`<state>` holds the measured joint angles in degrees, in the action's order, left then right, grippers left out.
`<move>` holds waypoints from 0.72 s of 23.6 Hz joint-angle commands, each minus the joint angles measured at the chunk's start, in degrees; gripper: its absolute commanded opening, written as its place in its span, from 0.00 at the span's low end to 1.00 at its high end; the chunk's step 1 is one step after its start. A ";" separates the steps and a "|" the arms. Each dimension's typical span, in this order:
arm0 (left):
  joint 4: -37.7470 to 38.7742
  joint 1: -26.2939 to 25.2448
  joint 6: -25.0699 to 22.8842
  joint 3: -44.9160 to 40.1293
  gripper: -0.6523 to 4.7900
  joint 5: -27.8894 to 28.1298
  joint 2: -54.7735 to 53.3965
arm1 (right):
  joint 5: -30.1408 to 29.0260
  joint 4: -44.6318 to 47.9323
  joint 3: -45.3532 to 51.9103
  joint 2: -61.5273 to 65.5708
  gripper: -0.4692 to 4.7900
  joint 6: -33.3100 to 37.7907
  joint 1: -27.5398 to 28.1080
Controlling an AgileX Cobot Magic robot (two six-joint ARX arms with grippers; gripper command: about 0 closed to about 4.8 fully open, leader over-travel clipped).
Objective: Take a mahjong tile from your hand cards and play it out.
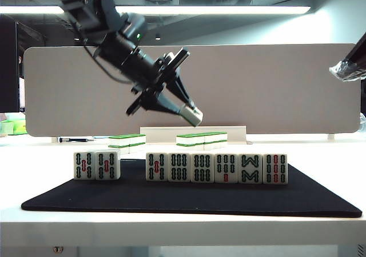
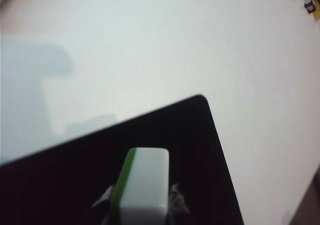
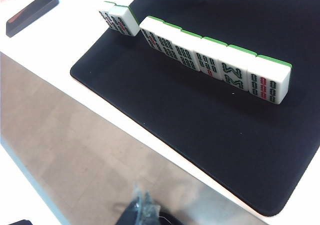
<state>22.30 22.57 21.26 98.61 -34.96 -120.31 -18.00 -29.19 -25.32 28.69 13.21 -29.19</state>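
Note:
My left gripper (image 1: 190, 114) hangs in the air above the black mat (image 1: 171, 200), shut on a mahjong tile (image 1: 193, 117). In the left wrist view the tile (image 2: 145, 180) shows a white side and a green back between the fingers of the left gripper (image 2: 142, 207); its face is hidden. The hand cards (image 1: 214, 167) stand upright in a row on the mat, with two more (image 1: 96, 165) apart at the left and a gap between the groups. The right wrist view shows the same row (image 3: 215, 60). My right gripper (image 1: 349, 68) is raised at the far right, its wrapped fingers together (image 3: 145, 205).
Green-backed tiles lie flat behind the mat in two low stacks (image 1: 127, 140) (image 1: 200, 138). A white board (image 1: 257, 85) closes off the back of the table. A black flat object (image 3: 30, 10) lies on the table off the mat's corner. The mat's corner (image 2: 200, 100) shows beyond the left gripper in the left wrist view.

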 commanded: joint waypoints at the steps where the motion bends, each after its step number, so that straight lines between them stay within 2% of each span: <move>1: 2.16 -0.55 2.84 0.13 0.32 -2.71 -0.94 | 0.09 0.61 -0.13 -0.04 0.09 -0.11 0.00; 11: 5.95 -0.66 2.75 0.11 0.32 -3.45 -4.17 | 0.31 0.61 -0.13 -0.04 0.09 -0.11 0.00; 17: 6.32 -0.66 2.69 0.11 0.32 2.16 -4.55 | 0.28 0.66 -0.13 -0.04 0.09 -0.11 0.00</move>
<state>28.80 21.89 24.08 98.61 -35.05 -125.14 -17.76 -29.39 -25.32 28.67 13.21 -29.17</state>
